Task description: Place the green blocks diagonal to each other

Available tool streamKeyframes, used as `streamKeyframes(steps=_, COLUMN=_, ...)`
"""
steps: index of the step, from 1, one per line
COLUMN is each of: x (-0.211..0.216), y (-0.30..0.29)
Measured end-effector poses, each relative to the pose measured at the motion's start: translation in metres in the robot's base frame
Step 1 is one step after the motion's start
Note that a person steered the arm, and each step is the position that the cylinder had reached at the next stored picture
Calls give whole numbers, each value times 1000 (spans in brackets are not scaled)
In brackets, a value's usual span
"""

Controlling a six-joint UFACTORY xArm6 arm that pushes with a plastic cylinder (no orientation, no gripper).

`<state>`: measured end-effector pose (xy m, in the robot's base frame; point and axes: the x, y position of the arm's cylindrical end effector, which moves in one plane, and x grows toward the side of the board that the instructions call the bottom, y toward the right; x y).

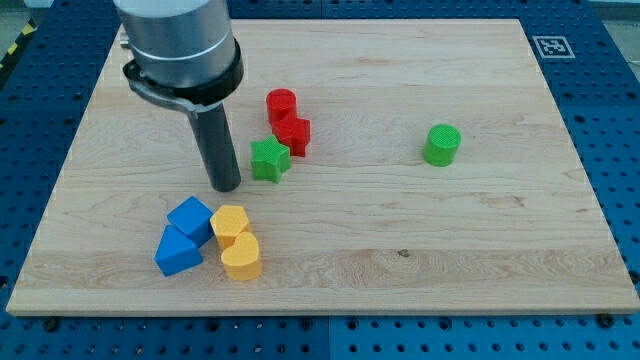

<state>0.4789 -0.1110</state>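
Note:
A green star block lies left of the board's middle. A green cylinder stands apart at the view's right, slightly higher in the view. My tip rests on the board just left of the green star and a little below it, with a small gap between them. The rod rises from there to the grey arm body at the view's top left.
A red cylinder and a red block sit close above and right of the green star. Two blue blocks and two yellow blocks cluster below my tip. The wooden board ends near the view's bottom.

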Motion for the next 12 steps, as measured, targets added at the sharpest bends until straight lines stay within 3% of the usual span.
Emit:
streamKeyframes(steps=6, x=-11, y=141)
streamKeyframes(steps=10, x=-15, y=183)
streamKeyframes(steps=12, x=-58, y=171)
